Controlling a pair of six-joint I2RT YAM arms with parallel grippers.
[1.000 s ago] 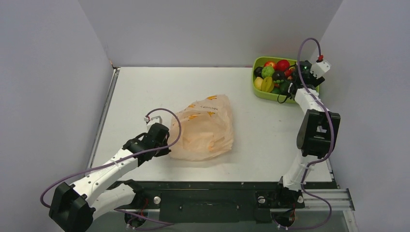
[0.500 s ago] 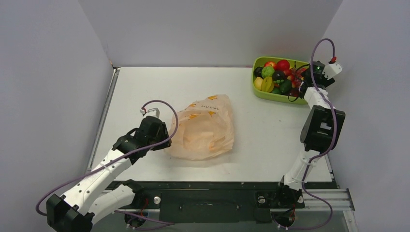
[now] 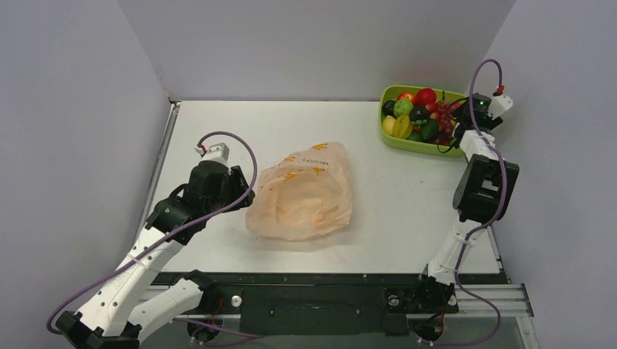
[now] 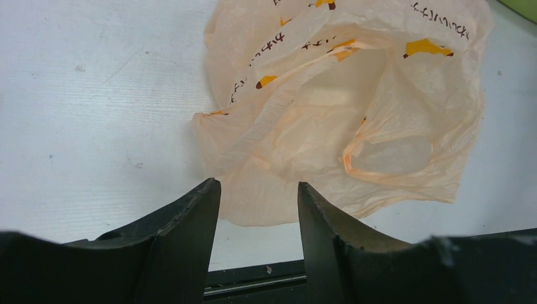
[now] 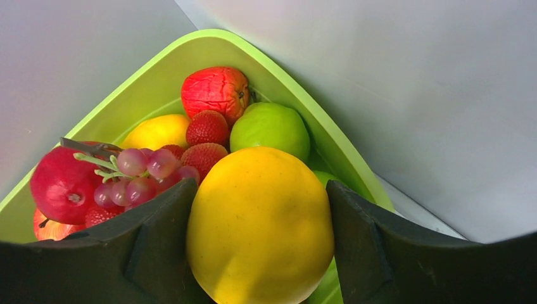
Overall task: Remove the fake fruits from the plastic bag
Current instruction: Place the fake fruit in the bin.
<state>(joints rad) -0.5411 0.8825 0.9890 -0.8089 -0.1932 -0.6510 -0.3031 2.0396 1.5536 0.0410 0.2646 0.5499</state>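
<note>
A thin, crinkled peach-orange plastic bag [image 3: 305,193] with orange printed marks lies slumped on a white table [image 3: 218,123]. Just left of the bag, the left gripper [image 4: 256,190] is released, its dark jaws parted with nothing between them, tips pointing at the crumpled edge. Well apart from the bag, to its far right, a lime-green rectangular tray [image 3: 415,147] holds glossy toy fruits [image 3: 416,113] in red, green and yellow, plus a purple grape bunch [image 5: 142,174]. There the right gripper [image 5: 259,187] clasps a round yellow fruit [image 5: 259,221].

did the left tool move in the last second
Yes. The left tool has drawn back from the bag, upward, higher above the table.
</note>
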